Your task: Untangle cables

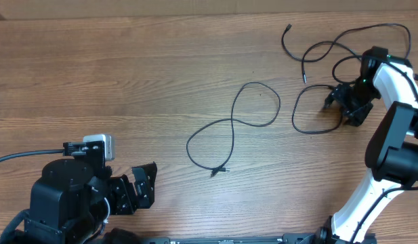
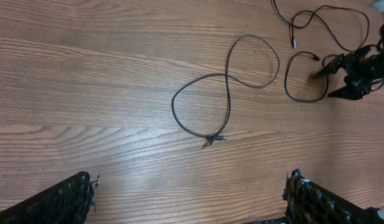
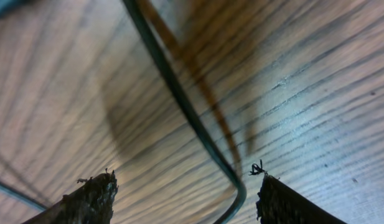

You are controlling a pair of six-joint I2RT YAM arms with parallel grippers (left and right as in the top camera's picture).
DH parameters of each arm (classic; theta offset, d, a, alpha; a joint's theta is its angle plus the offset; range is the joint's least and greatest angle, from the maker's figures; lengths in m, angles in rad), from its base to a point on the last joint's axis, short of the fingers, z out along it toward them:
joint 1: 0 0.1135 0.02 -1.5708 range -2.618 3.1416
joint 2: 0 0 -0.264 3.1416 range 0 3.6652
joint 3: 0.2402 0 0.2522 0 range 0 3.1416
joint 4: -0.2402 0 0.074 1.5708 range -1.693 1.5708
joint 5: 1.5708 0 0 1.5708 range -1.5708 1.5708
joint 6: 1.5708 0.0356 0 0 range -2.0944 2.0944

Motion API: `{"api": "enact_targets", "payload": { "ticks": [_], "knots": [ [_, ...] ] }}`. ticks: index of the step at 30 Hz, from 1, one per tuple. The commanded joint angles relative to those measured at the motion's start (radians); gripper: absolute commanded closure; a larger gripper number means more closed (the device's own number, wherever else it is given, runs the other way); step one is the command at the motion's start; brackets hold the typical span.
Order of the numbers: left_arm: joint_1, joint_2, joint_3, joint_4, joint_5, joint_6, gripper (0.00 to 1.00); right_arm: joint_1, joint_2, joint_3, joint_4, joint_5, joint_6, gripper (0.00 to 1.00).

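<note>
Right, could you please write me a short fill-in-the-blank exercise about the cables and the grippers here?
1. The left gripper is ____ and holds nothing.
2. A cable runs ____ the fingers of the right gripper.
3. The lone looped cable in the middle of the table is touched by ____ gripper.
Missing words: open; between; neither.

One cable (image 1: 234,120) lies looped near the desk's (image 1: 93,81) middle; the other cables (image 1: 293,114) sprawl toward its far right corner; my right gripper (image 1: 341,108) sits on their near loop, a strand between its fingers (image 3: 92,199); my left gripper (image 1: 146,186) hangs at the near left edge.
</note>
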Motion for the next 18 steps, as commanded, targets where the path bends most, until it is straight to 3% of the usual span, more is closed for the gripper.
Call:
{"api": "enact_targets", "payload": {
  "ticks": [1, 6, 9, 13, 18],
  "knots": [
    [-0.006, 0.002, 0.002, 0.001, -0.014, 0.008, 0.01, -0.001, -0.01, -0.037, 0.024, 0.018, -0.008, 0.27],
    [-0.007, 0.002, 0.002, 0.001, -0.014, 0.008, 0.0, 0.001, -0.01, -0.037, 0.024, -0.018, -0.008, 0.55],
    [-0.007, 0.002, 0.002, 0.001, -0.014, 0.008, 0.01, 0.003, -0.01, -0.037, 0.025, -0.064, -0.008, 0.65],
    [-0.007, 0.002, 0.002, 0.001, -0.014, 0.008, 0.0, 0.003, -0.013, -0.032, 0.015, -0.089, -0.007, 0.94],
    [-0.006, 0.002, 0.002, 0.001, -0.014, 0.008, 0.0, 0.003, -0.013, -0.002, -0.034, -0.115, -0.005, 0.96]
  ]
}}
